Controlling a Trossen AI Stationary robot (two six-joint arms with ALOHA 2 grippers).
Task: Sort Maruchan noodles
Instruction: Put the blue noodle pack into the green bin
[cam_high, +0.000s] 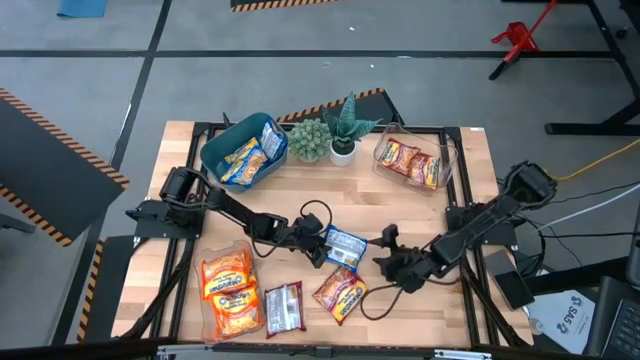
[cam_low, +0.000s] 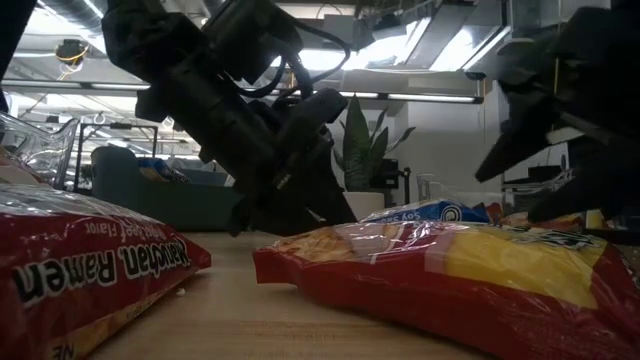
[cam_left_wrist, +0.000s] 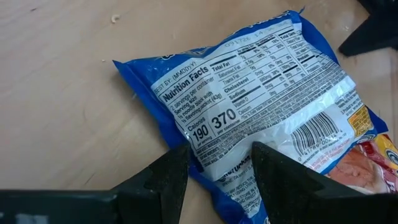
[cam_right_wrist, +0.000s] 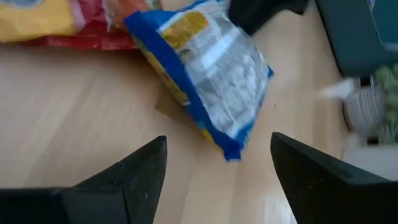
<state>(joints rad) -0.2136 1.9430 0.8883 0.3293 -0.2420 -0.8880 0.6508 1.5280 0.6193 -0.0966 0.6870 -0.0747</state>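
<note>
Arms reach inward: left hand (cam_high: 322, 243) clamped on blue packet (cam_high: 346, 245); right hand (cam_high: 388, 262) apart, empty.

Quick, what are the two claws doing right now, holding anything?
Left gripper: closed on the edge of the blue noodle packet.
Right gripper: open, holding nothing, just short of that packet.

I work in a lab: hazard-striped tape (cam_high: 30, 110) on grey concrete beside my wooden table (cam_high: 300, 190), ceiling strip lights (cam_low: 420, 97) overhead.

Three loose packets (cam_high: 345, 246), two plants (cam_high: 309, 139).
</note>
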